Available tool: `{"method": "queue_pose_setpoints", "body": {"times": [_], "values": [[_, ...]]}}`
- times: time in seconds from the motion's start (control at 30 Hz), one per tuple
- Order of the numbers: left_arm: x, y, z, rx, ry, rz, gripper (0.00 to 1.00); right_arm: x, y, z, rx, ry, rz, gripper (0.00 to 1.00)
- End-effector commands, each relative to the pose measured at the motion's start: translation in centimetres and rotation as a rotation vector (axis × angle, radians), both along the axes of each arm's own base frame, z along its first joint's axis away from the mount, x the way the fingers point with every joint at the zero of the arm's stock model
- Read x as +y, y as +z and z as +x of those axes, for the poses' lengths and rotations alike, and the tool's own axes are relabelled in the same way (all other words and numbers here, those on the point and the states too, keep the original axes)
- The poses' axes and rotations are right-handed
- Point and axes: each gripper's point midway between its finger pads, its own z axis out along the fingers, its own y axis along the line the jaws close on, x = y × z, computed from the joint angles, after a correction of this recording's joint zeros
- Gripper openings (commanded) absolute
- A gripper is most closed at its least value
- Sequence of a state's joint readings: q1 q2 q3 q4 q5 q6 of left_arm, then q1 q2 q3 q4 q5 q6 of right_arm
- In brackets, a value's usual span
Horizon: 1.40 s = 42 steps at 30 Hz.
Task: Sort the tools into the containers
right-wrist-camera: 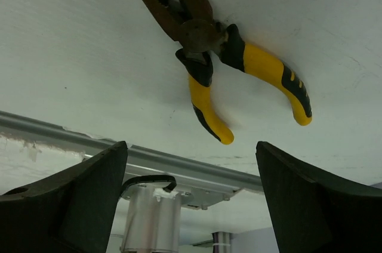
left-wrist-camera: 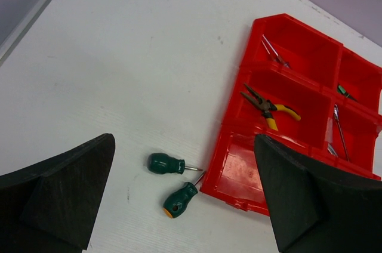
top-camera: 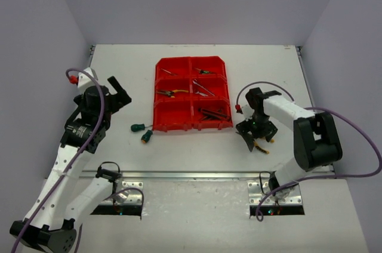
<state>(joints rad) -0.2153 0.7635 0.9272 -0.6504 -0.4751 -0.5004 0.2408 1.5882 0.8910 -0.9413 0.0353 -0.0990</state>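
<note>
The red bin block (top-camera: 160,95) stands mid-table and shows in the left wrist view (left-wrist-camera: 239,172). It holds yellow-handled pliers (left-wrist-camera: 271,108), thin silver tools (left-wrist-camera: 271,50) and other tools; its near-left compartment is empty. Two green screwdrivers (top-camera: 138,126) (top-camera: 147,136) lie on the table by the bin's near-left corner, also in the left wrist view (left-wrist-camera: 166,163) (left-wrist-camera: 179,200). My left gripper (top-camera: 121,90) (left-wrist-camera: 184,145) is open and empty above and left of them. My right gripper (top-camera: 250,139) (right-wrist-camera: 191,145) is open over loose yellow/black pliers (top-camera: 262,147) (right-wrist-camera: 206,32) lying on the table.
A metal rail (top-camera: 191,175) runs across the near edge of the table. Grey walls close in the table at the left, back and right. The right arm's mount post (right-wrist-camera: 152,217) shows beyond the rail in the right wrist view.
</note>
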Motion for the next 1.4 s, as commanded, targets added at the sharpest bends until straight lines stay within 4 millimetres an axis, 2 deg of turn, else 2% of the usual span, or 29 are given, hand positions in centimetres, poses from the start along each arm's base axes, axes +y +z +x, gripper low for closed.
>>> {"method": "queue_pose_setpoints", "body": {"times": [0.0,0.07,0.13,0.3,0.37,0.4,0.43,0.57,0.63,0.73,0.87,1.03,1.1,1.2,1.27,1.33,1.37], "values": [[-0.7,1.5,0.6,-0.064,-0.041,-0.009,1.0,1.5,0.2,0.7,-0.062,0.028,0.071,0.84],[-0.7,1.7,0.6,-0.069,-0.045,-0.01,1.0,1.8,-0.8,-0.2,-0.047,0.049,0.083,0.78],[-0.7,1.6,0.6,-0.069,-0.047,-0.01,1.0,1.4,-2.0,-0.2,-0.053,0.06,0.061,0.76],[-0.7,1.5,0.6,-0.068,-0.045,-0.008,1.0,0.5,-4.5,0.7,-0.083,0.097,0.015,0.73],[-0.7,1.5,0.6,-0.069,-0.047,-0.007,1.0,0.6,-5.1,1.1,-0.092,0.113,0.016,0.68],[-0.7,1.5,0.6,-0.069,-0.047,-0.006,1.0,0.3,-5.3,1.1,-0.09,0.121,0.0,0.49],[-0.7,1.6,0.6,-0.07,-0.048,-0.004,1.0,0.0,-5.5,1.1,-0.085,0.125,-0.014,0.37],[-0.6,1.7,0.5,-0.079,-0.048,0.001,1.0,-0.8,-5.6,1.0,-0.093,0.127,-0.055,0.14],[-0.8,1.8,0.5,-0.082,-0.057,0.0,1.0,-1.3,-5.1,1.4,-0.124,0.12,-0.077,0.06],[-1.0,1.7,0.6,-0.08,-0.07,-0.002,1.0,-2.1,-4.2,2.0,-0.171,0.087,-0.103,0.0],[-1.3,1.7,0.6,-0.081,-0.081,-0.001,1.0,-2.7,-2.2,3.4,-0.266,-0.022,-0.095,0.0],[-1.2,1.7,0.6,-0.082,-0.075,0.003,1.0,-3.7,2.0,5.9,-0.41,-0.136,-0.102,0.0],[-1.1,1.7,0.6,-0.081,-0.068,0.006,1.0,-3.7,4.6,7.3,-0.482,-0.158,-0.099,0.0],[-0.8,1.7,0.5,-0.082,-0.053,0.007,1.0,-0.9,8.9,10.2,-0.592,-0.131,0.032,0.0],[-0.6,1.8,0.5,-0.084,-0.038,0.009,1.0,3.4,12.5,12.6,-0.719,0.0,0.119,0.0],[-0.3,1.8,0.5,-0.084,-0.024,0.013,1.0,8.5,14.1,13.9,-0.749,0.177,0.162,0.0],[-0.1,1.8,0.4,-0.081,-0.015,0.016,1.0,10.3,14.7,14.4,-0.752,0.23,0.178,0.0]]}}
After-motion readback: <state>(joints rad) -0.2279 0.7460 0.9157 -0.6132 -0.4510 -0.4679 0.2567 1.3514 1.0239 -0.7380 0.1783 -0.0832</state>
